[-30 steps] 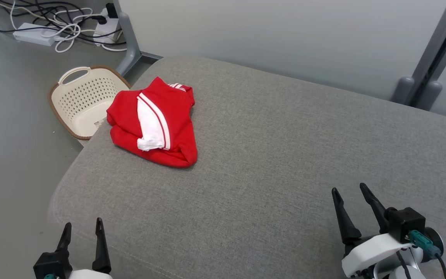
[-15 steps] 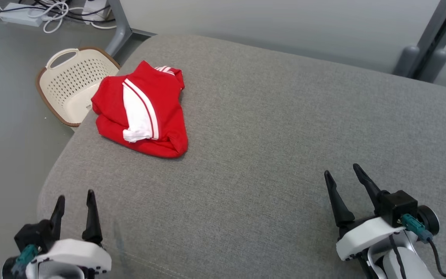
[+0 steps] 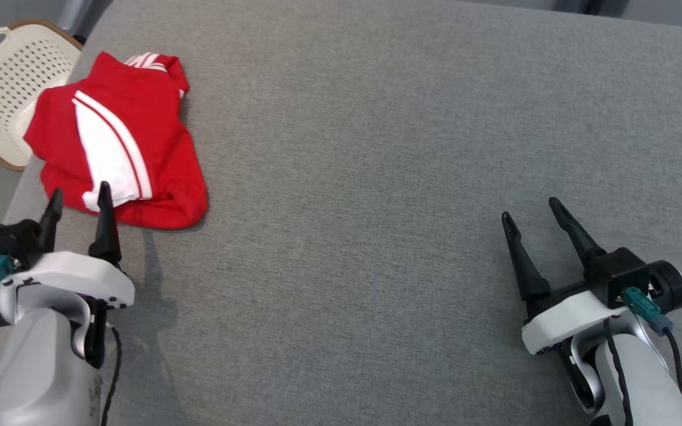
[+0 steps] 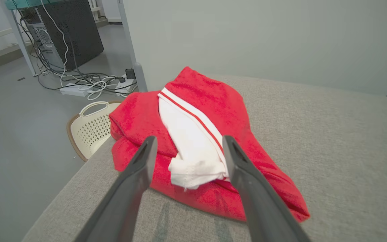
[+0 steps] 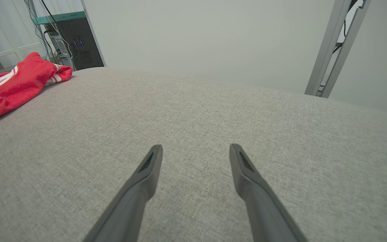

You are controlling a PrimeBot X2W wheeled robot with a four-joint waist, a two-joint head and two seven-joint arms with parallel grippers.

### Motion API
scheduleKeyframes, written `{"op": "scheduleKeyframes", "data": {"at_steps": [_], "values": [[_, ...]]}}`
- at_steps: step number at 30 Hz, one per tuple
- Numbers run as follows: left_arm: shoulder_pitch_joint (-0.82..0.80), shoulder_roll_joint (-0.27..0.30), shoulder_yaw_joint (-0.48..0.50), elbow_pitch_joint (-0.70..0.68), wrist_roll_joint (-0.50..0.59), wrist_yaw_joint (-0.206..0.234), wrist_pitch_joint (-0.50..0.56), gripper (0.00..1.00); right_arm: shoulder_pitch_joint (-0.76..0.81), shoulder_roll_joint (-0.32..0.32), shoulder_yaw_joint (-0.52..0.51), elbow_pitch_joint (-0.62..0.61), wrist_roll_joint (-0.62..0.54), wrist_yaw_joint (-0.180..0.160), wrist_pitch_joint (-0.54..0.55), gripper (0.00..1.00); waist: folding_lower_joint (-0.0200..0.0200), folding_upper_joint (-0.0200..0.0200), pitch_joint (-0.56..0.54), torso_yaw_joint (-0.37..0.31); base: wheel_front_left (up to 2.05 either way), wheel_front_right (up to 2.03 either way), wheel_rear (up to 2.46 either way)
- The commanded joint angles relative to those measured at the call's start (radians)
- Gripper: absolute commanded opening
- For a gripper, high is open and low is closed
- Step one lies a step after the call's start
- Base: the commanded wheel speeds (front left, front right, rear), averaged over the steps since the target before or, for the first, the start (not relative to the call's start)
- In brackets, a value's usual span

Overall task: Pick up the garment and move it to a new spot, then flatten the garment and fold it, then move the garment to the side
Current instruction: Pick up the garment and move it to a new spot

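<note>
A red garment (image 3: 140, 148) with a white striped panel lies bunched near the left edge of the grey cushion (image 3: 376, 148). In the left wrist view the garment (image 4: 210, 114) sits just beyond the fingertips, its white fold between them. My left gripper (image 3: 78, 192) is open, its tips at the garment's near edge, nothing held. Open and empty too, my right gripper (image 3: 529, 206) hovers over bare cushion far to the right. The right wrist view shows the garment (image 5: 15, 87) far off to the left of that gripper (image 5: 196, 147).
A cream perforated basket (image 3: 3, 77) stands on the floor beside the cushion's left edge, also seen as the basket (image 4: 92, 127) in the left wrist view. Cables and a power strip (image 4: 76, 89) lie on the floor beyond. A metal post (image 5: 334, 47) rises behind the cushion.
The head camera has tilted down, shifting the whole scene up and left. My left gripper has come closer to the garment's near edge. Both grippers stay open.
</note>
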Motion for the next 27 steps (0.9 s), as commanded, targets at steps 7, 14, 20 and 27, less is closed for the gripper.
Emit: {"op": "scheduleKeyframes", "data": {"at_steps": [7, 14, 20, 27], "values": [[-0.139, 0.05, 0.019, 0.245, 0.023, 0.042, 0.0, 1.0, -0.034, -0.01, -0.001, -0.012, -0.01, 0.0, 0.0, 1.0, 0.0, 0.0, 0.074, -0.091, 0.0, 0.0, 0.0], [-0.177, 0.059, 0.013, 0.25, 0.04, 0.044, -0.001, 0.0, -0.029, 0.0, -0.018, -0.007, -0.001, 0.0, 0.0, 1.0, 0.0, 0.0, 0.058, -0.109, 0.0, 0.0, 0.0], [-0.142, 0.055, 0.002, 0.101, 0.07, 0.028, -0.001, 0.0, -0.016, 0.012, -0.022, 0.002, 0.012, 0.0, 0.0, 1.0, 0.0, 0.0, 0.012, -0.116, 0.0, 0.0, 0.0], [-0.131, 0.025, -0.107, -0.117, 0.135, -0.003, -0.001, 0.0, 0.002, 0.022, -0.035, 0.007, 0.041, 0.0, 0.0, 1.0, 0.0, 0.0, -0.048, -0.152, 0.0, 0.0, 0.0]]}}
